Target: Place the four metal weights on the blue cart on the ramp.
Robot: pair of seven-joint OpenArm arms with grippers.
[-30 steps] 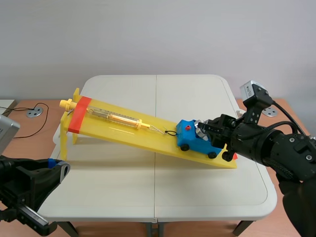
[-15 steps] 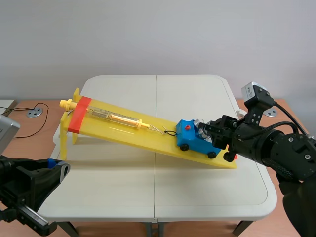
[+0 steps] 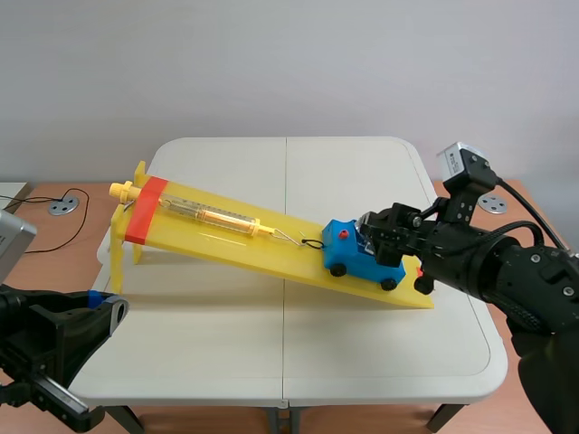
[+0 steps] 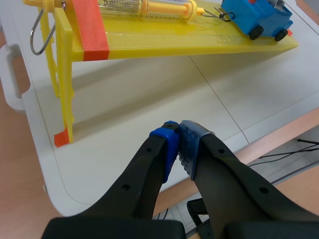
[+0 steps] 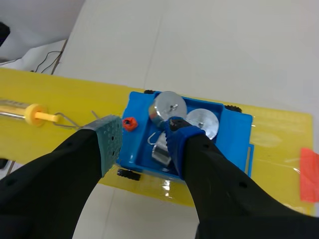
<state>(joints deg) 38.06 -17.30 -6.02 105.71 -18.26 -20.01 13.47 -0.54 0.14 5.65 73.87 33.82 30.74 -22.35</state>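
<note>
With the weights [image 5: 168, 107] in the blue cart [image 3: 346, 246], right of centre on the ramp [image 3: 262, 253], the spread-open right gripper [image 5: 144, 139] should lift straight up without nudging it, while the left gripper [image 4: 178, 144] is closed and empty.

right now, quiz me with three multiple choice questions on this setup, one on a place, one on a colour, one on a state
1. Where does the blue cart sit on the ramp?
A at its high end
B at its low end
C halfway up

2. What colour is the ramp?
A yellow
B green
C white

3. How is the left gripper?
A wide open
B shut on the cart
C shut on nothing

Answers: 1 B, the cart stands near the ramp's lower edge. 2 A, its board and legs are yellow. 3 C, the left wrist view shows it closed with nothing held.
</note>
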